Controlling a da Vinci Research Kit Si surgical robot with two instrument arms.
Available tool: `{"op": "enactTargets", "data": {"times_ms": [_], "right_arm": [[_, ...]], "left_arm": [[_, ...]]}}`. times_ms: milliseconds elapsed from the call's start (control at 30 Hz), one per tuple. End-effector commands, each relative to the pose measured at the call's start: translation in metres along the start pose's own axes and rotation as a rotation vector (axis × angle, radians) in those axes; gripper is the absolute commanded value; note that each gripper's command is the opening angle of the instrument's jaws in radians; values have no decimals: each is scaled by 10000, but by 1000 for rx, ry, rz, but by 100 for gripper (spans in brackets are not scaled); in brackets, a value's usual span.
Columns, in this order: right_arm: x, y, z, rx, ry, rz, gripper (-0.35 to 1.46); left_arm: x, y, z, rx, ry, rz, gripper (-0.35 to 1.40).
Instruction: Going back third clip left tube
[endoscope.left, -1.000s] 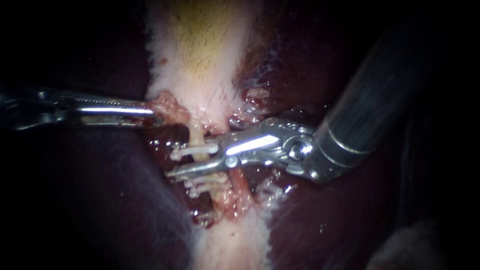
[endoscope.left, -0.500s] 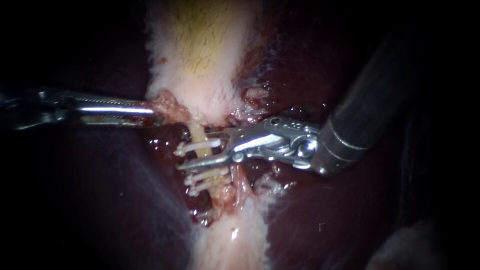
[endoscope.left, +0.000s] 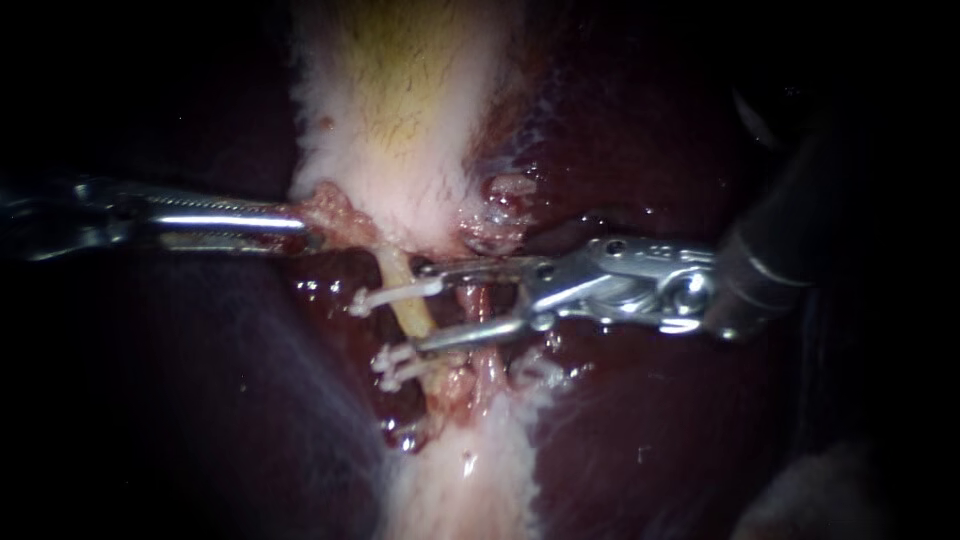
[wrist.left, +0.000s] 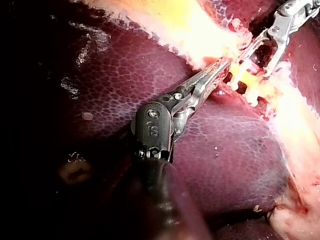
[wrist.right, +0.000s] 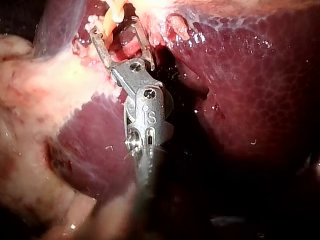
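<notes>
The dark maroon, wet-glistening liver (endoscope.left: 650, 430) fills both sides of the endoscope view. The pale, fuzzy-edged gallbladder (endoscope.left: 400, 100), with its yellow-green centre, runs down from the top middle. In the raw red bed at the centre of the frame lies the left tube (endoscope.left: 410, 312), a thin, waxy, pale yellow strand. Just right of it is the right tube (endoscope.left: 483, 305), a reddish, fleshy strand. Three thin white plastic bars cross the left tube. The upper clip (endoscope.left: 395, 294) sits slightly slanted near the tube's top, and the two lower clips (endoscope.left: 400, 365) lie close together further down. Which of them is the third I cannot tell. The bright steel right instrument (endoscope.left: 418, 306), hinged ahead of a dark round shaft, enters from the right edge. Its slim jaws stand apart in a narrow V and grip nothing. The upper jaw's tip is just beside the upper clip's right end. The lower jaw's tip lies against the left tube, just above the lower clips. The right tube crosses the gap behind the tips. The serrated steel left instrument (endoscope.left: 305, 228) reaches in from the left edge, and its jaws are clamped on a pale pink, ragged fold of tissue (endoscope.left: 335, 212) at the gallbladder's lower end, up and left of the clips.
</notes>
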Motion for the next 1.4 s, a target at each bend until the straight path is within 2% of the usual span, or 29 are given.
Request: {"op": "enactTargets", "data": {"times_ms": [33,400,667,800,1033,1167,1400], "right_arm": [[-1,-2,-7,4,0,-13,50],[-15,-25,-75,16,-3,-85,50],[-1,-30,-109,7,1,-105,50],[6,-30,-119,-7,3,-112,50],[7,-30,-124,-6,2,-116,50],[7,-31,-125,-5,1,-116,50],[6,-31,-128,-4,0,-117,50]], "left_arm": [[0,0,-1,3,0,0,-35],[-1,-2,-2,5,1,0,-35],[-1,-2,-2,4,1,0,-35],[-1,-2,-2,4,1,0,-35],[-1,-6,0,5,1,0,-35],[-4,-15,7,9,2,1,-35],[-12,-36,32,14,7,6,-35]]}}
